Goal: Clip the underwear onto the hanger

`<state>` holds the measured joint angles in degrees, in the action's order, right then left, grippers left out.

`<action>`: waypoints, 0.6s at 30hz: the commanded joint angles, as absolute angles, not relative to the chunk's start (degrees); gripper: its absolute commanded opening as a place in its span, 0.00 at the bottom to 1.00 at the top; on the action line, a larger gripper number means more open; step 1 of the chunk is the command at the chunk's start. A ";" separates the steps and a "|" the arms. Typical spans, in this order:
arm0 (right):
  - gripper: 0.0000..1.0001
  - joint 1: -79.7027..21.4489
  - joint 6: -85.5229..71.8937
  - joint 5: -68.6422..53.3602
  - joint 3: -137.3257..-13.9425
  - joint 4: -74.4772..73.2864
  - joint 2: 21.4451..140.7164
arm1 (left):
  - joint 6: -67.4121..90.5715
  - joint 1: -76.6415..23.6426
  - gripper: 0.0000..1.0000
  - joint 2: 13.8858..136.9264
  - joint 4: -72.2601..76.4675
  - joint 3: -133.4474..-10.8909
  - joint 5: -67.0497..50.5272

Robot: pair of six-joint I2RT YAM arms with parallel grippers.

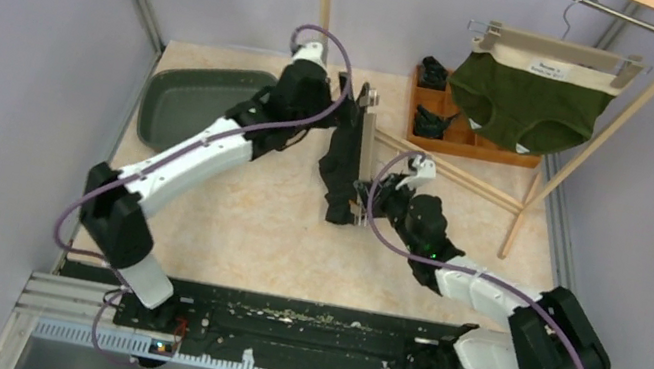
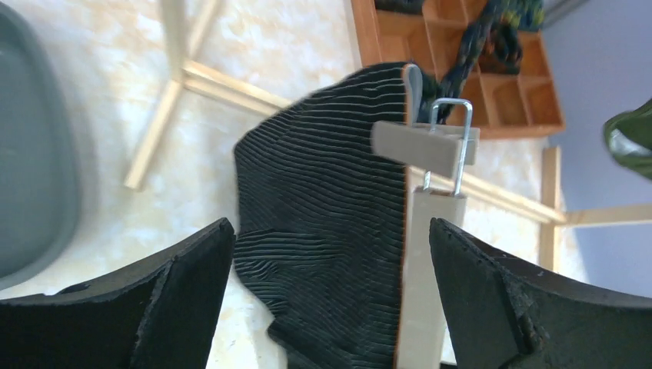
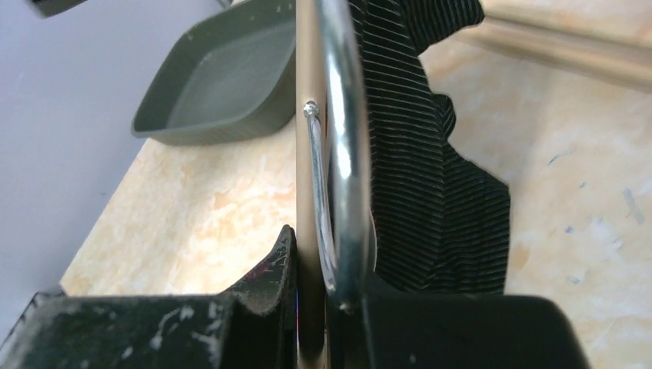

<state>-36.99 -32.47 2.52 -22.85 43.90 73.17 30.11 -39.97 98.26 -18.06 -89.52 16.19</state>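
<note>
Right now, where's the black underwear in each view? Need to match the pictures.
Top external: underwear at table centre, draped just left of the hanger.
Left wrist: underwear fills the middle, left of the hanger.
Right wrist: underwear at upper right, behind the hanger.
Shared landmark: the grey tray, upper left in top external, at the left edge in left wrist, upper left in right wrist.

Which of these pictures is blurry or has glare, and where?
Right wrist: the hanger sits so close to the lens that it blurs, with bright glare along its metal. Left wrist: the underwear stripes look sharp, no glare. Top external: even light, faint shadows, nothing washed out.
</note>
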 commanded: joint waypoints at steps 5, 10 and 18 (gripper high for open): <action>0.00 -35.42 -18.78 5.87 -46.71 9.26 65.31 | 27.60 -39.22 1.00 77.87 -10.15 -74.81 26.46; 0.00 -34.85 -13.36 8.44 -63.91 -3.04 69.42 | 26.42 -39.20 1.00 67.90 -6.34 -66.41 26.97; 0.00 -33.88 -8.99 12.43 -88.41 -10.98 79.76 | 27.30 -39.20 1.00 67.29 -7.89 -64.10 23.90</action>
